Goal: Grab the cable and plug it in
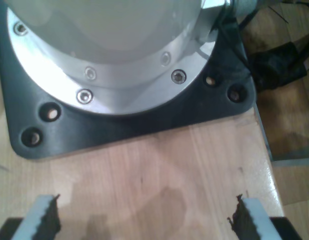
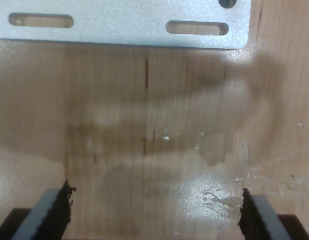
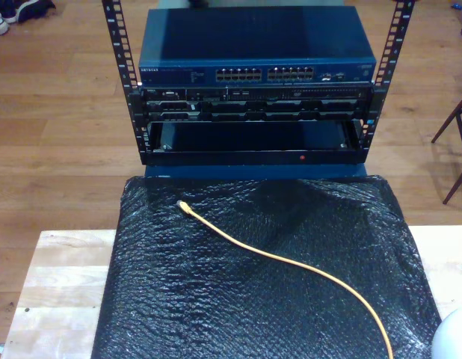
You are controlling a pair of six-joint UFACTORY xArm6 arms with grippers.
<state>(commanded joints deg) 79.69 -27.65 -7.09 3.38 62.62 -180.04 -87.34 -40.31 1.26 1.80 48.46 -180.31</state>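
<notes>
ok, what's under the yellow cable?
The cable lies on a black crinkled sheet. A wooden table shows beside the sheet; whatever is beneath the sheet is covered.

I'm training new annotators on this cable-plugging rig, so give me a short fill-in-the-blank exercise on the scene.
1. The cable lies on a ____ plastic sheet.
2. The cable's plug points toward the blue ____ in the rack.
3. The jaws of my first gripper stand ____ above bare wood.
4. My second gripper holds ____.

Missing words: black; switch; open; nothing
</notes>
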